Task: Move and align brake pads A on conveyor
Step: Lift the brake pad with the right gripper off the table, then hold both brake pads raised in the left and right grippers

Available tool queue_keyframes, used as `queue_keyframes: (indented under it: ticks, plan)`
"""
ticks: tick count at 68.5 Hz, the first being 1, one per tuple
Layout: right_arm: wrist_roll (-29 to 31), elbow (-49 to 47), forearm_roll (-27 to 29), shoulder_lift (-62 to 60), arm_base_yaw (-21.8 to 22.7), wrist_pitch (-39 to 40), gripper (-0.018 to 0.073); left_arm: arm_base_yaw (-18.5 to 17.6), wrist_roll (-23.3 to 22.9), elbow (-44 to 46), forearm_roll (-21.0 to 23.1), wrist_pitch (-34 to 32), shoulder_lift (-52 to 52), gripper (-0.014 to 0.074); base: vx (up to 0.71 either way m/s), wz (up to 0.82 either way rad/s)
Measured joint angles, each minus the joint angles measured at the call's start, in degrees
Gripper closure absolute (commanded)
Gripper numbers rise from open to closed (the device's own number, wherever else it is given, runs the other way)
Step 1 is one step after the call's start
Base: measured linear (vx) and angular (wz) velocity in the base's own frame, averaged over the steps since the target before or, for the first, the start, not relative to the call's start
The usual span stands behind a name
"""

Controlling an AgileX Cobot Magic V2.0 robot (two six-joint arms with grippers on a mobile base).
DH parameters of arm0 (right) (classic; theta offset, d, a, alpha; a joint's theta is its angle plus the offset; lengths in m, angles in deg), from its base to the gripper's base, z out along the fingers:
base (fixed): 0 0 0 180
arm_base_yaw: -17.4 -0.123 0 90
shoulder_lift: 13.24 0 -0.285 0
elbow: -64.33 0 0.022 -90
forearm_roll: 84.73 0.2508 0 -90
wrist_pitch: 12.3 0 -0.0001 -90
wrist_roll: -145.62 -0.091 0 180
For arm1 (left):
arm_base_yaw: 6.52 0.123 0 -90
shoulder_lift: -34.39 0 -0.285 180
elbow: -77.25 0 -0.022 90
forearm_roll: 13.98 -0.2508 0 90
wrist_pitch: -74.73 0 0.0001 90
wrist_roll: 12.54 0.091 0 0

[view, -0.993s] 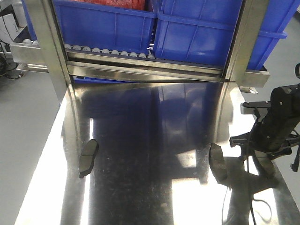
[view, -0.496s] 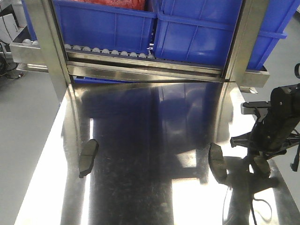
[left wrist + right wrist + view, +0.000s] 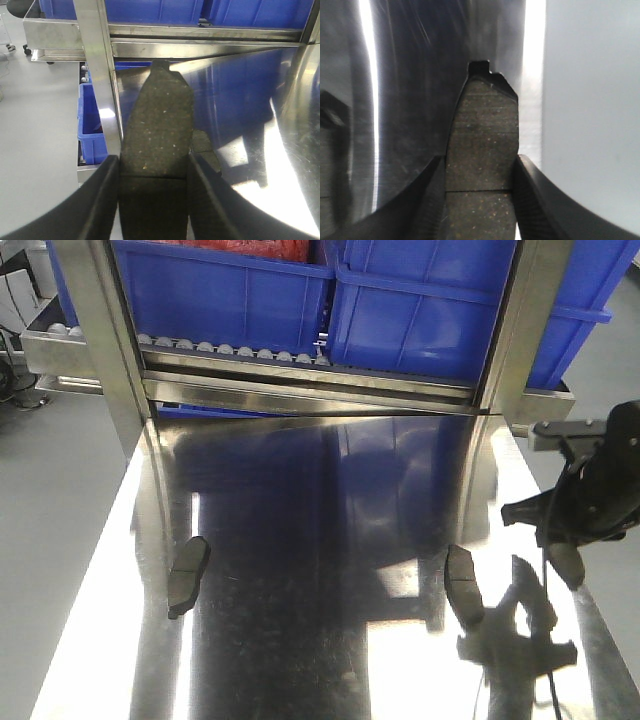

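Note:
Both grippers hold a brake pad A. In the left wrist view my left gripper [image 3: 152, 161] is shut on a dark grey pad [image 3: 159, 120] that sticks out forward above the steel table's left edge. My right gripper [image 3: 560, 538] hangs over the table's right edge, shut on a second pad [image 3: 566, 562] lifted off the surface. The right wrist view shows that gripper [image 3: 480, 161] clamping its pad [image 3: 482, 130] at the centre groove. Two more pads lie on the table, one left [image 3: 187, 575] and one right [image 3: 463, 586]. The conveyor is in view behind the table.
The shiny steel table [image 3: 320, 540] ends at a steel rack with rollers [image 3: 230, 348] carrying blue crates [image 3: 420, 300]. Steel posts [image 3: 95, 330] stand at both back corners. Grey floor lies beyond both side edges. A blue bin [image 3: 90, 125] sits low beside the left post.
My right gripper has risen and shifted slightly right, lifting its brake pad off the table. The two pads lying on the table have not moved.

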Motion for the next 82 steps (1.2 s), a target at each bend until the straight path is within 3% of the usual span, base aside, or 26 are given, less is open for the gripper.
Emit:
queue_keyframes:
  ticks: [31, 51, 82]
  plan:
    - [3.0, 2.1, 0.4, -19.0, 0.0, 2.0, 0.0458, 0.0, 0.0, 0.0, 0.0, 0.0, 0.0, 0.0505, 0.00, 0.00]
    - [3.3, 19.9, 0.4, -38.1, 0.0, 12.4, 0.0458, 0.0, 0.0, 0.0, 0.0, 0.0, 0.0, 0.0505, 0.00, 0.00]
    - [3.3, 40.7, 0.3, -72.8, 0.0, 16.9, 0.0458, 0.0, 0.0, 0.0, 0.0, 0.0, 0.0, 0.0505, 0.00, 0.00]
